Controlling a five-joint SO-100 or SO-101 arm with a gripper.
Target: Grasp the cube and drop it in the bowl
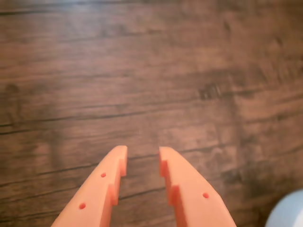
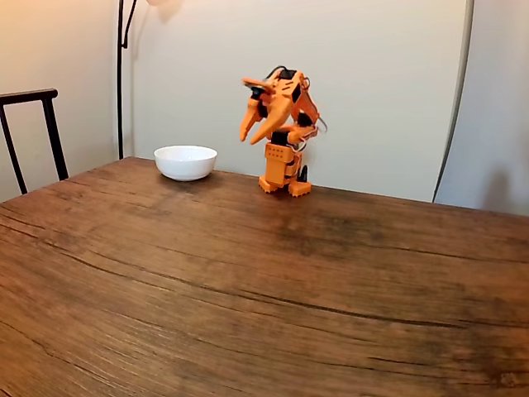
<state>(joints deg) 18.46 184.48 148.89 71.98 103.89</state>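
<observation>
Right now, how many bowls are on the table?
1. The white bowl sits at the table's far edge, left of the arm's base in the fixed view; its rim shows at the wrist view's bottom right corner.

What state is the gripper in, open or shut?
Open. In the wrist view the gripper shows its two orange fingers apart, with bare wooden table visible between the tips and nothing held.

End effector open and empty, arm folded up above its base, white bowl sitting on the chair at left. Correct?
Not quite. The white bowl sits on the wooden table, beside the arm's base, not on the chair; the fixed view shows it. The rest holds: the end effector is open and empty in the wrist view, arm folded up above its base.
</observation>
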